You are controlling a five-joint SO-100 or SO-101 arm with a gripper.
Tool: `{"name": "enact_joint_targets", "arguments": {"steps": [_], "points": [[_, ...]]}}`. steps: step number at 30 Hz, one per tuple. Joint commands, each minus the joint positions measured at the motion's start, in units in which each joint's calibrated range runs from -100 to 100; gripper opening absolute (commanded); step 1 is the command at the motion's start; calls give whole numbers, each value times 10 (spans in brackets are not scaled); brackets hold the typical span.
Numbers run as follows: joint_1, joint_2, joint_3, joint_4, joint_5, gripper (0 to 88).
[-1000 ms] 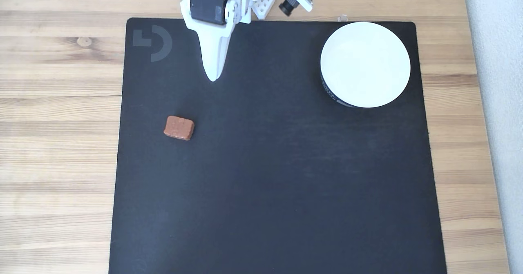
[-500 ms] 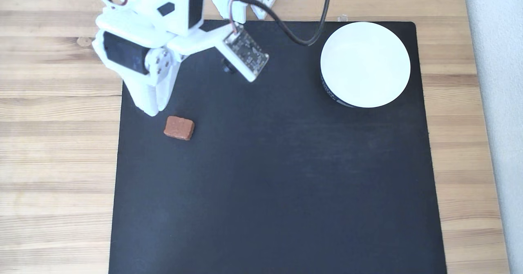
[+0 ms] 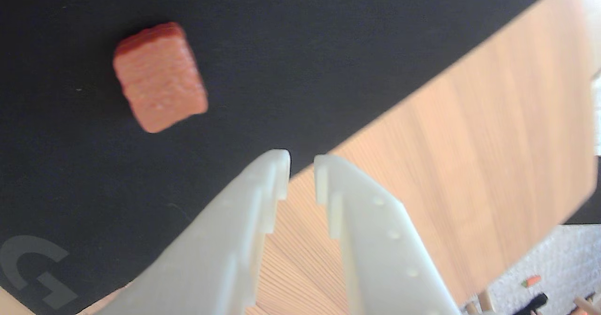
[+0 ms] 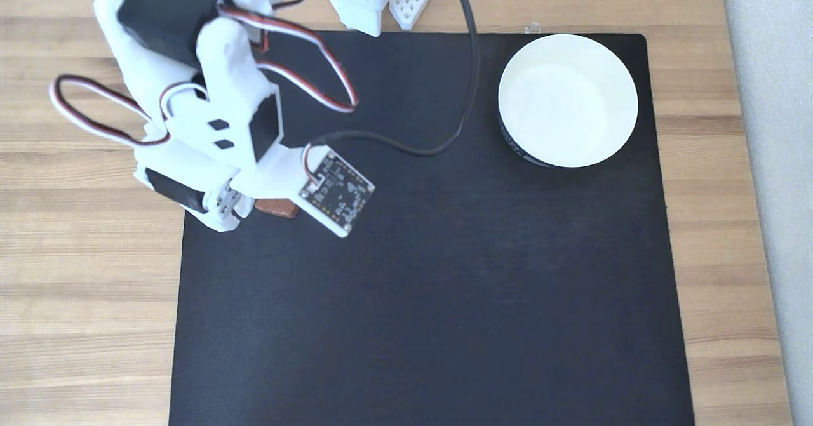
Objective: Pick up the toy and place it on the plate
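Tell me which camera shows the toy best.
The wrist view: the whole toy lies unobstructed on the black mat. In the fixed view the arm covers most of it, leaving a brown sliver.

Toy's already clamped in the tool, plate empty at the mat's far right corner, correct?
Not quite. In the wrist view the toy lies free on the black mat, apart from the tool, whose tips stand slightly parted with nothing between them. The rest holds: the fixed view shows the plate empty at the mat's corner.
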Motion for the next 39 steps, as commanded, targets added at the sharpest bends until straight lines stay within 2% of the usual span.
{"name": "enact_joint_targets", "arguments": {"steps": [1,9,19,39], "points": [[-1,13,-21,1,3,26],[-2,30,8,7,-1,26],[2,30,31,71,3,26],[4,31,34,68,5,26]]}}
